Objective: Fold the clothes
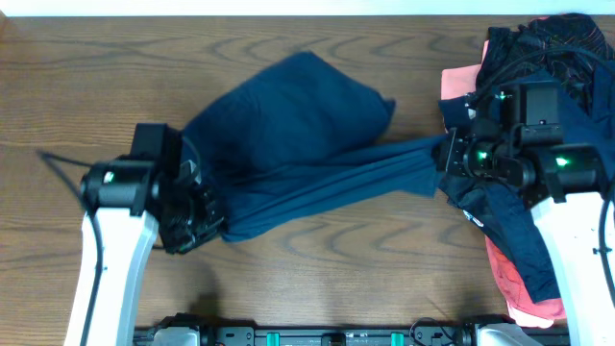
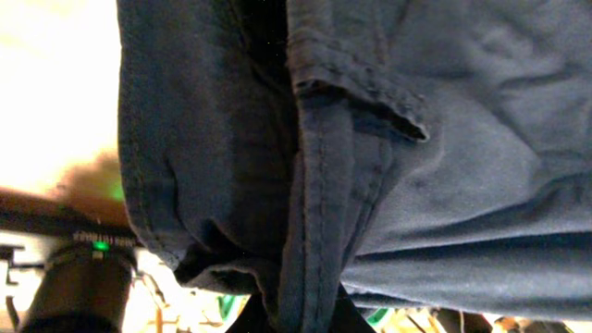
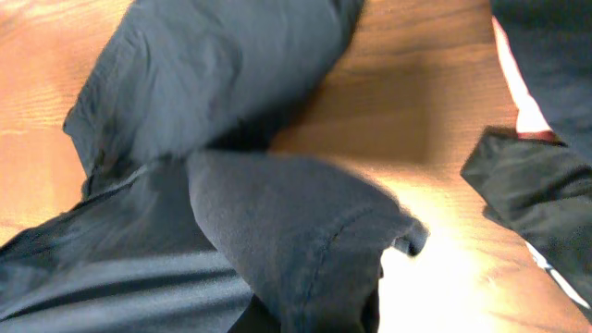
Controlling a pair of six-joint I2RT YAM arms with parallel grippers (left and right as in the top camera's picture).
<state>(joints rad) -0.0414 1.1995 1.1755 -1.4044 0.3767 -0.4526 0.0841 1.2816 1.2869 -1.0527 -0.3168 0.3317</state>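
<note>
A dark navy garment (image 1: 288, 135) is stretched across the middle of the wooden table between my two arms. My left gripper (image 1: 207, 226) is shut on its left end; in the left wrist view the seamed cloth (image 2: 324, 185) fills the frame and runs down between the fingers (image 2: 301, 319). My right gripper (image 1: 444, 159) is shut on the right end; in the right wrist view a hemmed fold (image 3: 314, 240) drapes over the fingers (image 3: 314, 319), which are mostly hidden. The garment's bulk bunches at the back middle.
A pile of other clothes lies at the right: a dark patterned piece (image 1: 548, 43), pink cloth (image 1: 524, 288) and a navy piece (image 1: 514, 231) under the right arm. Dark cloth (image 3: 532, 194) shows at the right of the right wrist view. Bare wooden table (image 1: 96, 77) shows at the left.
</note>
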